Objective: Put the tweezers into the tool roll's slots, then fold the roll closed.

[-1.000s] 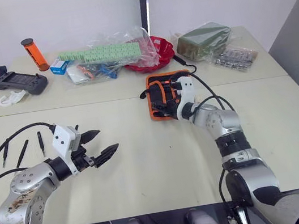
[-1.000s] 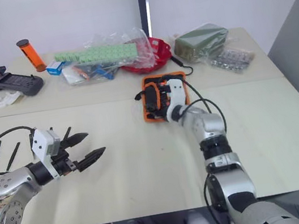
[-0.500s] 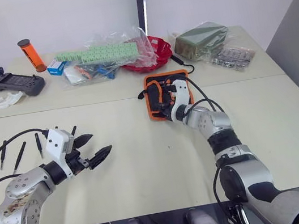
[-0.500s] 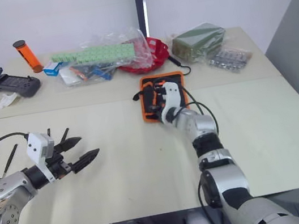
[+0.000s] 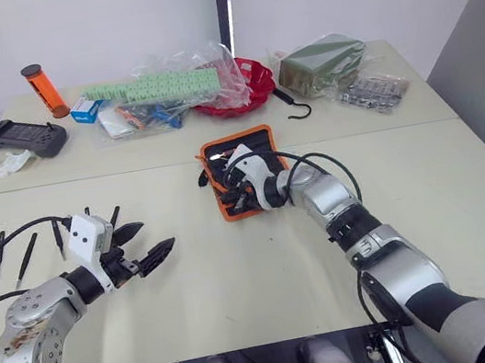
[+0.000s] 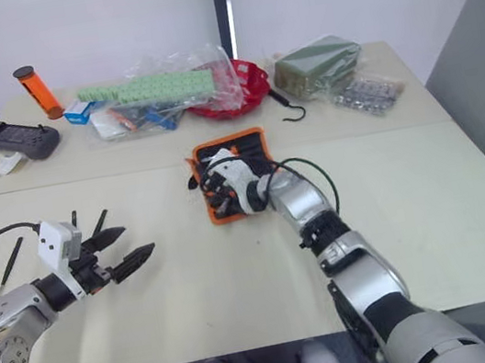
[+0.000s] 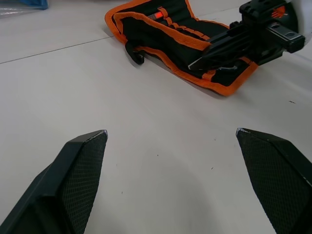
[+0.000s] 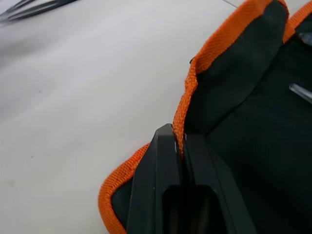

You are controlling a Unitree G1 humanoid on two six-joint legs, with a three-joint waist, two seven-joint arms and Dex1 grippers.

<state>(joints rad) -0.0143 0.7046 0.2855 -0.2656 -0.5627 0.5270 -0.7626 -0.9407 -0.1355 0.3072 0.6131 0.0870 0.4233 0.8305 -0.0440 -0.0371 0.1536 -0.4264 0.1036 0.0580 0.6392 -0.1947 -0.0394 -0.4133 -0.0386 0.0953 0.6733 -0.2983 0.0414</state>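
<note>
Orange edging of tool roll [image 5: 243, 170] pinched tight in our right gripper [image 8: 179, 142], mid-table. Left gripper [image 5: 144, 242] wide open, empty. Tweezers [image 5: 30, 255] loose, far left. We judge: positioning roll; next, fetch tweezers.

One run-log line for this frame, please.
right gripper: shut on roll orange edge | left gripper: open, empty, above table | tweezers: loose on table, by left arm

The tool roll [image 5: 243, 174], black fabric with orange edging, lies open at table centre. Loose black tweezers [image 5: 32, 257] lie at 9 o'clock, well apart from it.
</note>
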